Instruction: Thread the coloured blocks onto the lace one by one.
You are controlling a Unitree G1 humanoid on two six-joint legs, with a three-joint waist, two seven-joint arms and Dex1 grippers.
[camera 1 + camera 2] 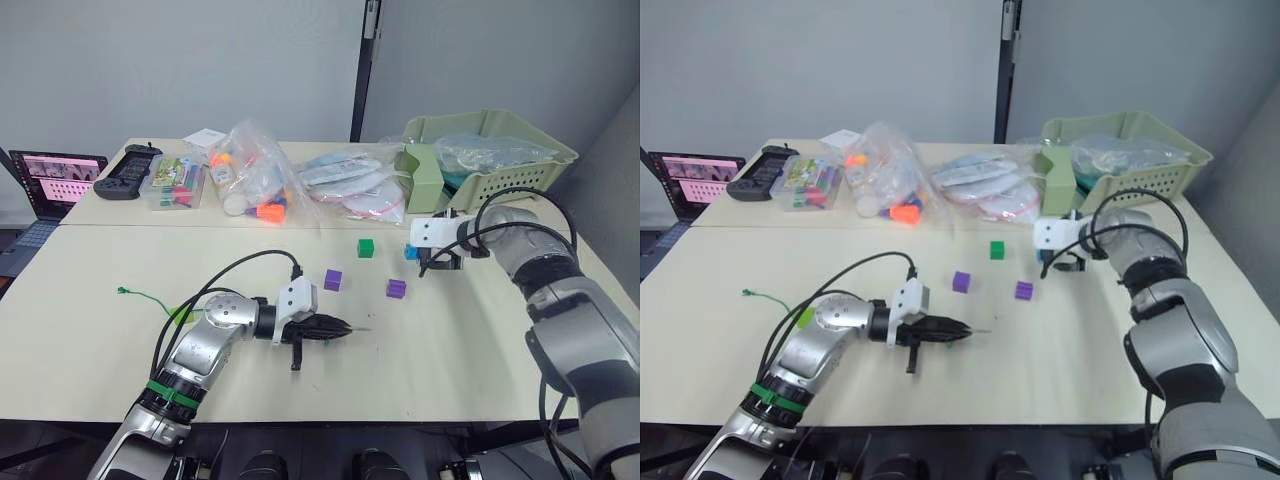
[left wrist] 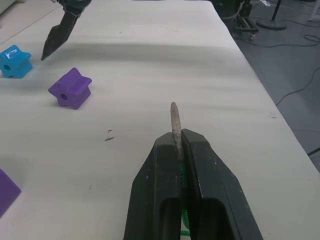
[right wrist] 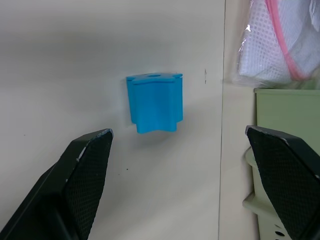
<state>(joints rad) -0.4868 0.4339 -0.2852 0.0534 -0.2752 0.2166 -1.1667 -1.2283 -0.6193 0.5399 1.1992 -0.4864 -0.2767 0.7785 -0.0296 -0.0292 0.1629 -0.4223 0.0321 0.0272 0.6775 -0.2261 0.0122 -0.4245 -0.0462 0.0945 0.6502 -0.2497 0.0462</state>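
Cream desk [image 1: 90, 330]: left gripper [image 1: 335, 326] pinches lace [image 2: 174, 120] tip, pointing right. Right gripper [image 3: 175, 165], spread wide, faces blue block [image 3: 154, 102] (nearest this arm); purple blocks [image 1: 396, 288] lie between.

My arms are silver-grey metal with white brackets at the wrists, looping black cables, a green band on my left forearm, and black tapered pincer fingers [image 2: 150, 200].

Left claw [image 2: 178, 142] pinched tight, right claw [image 3: 177, 145] spread wide.
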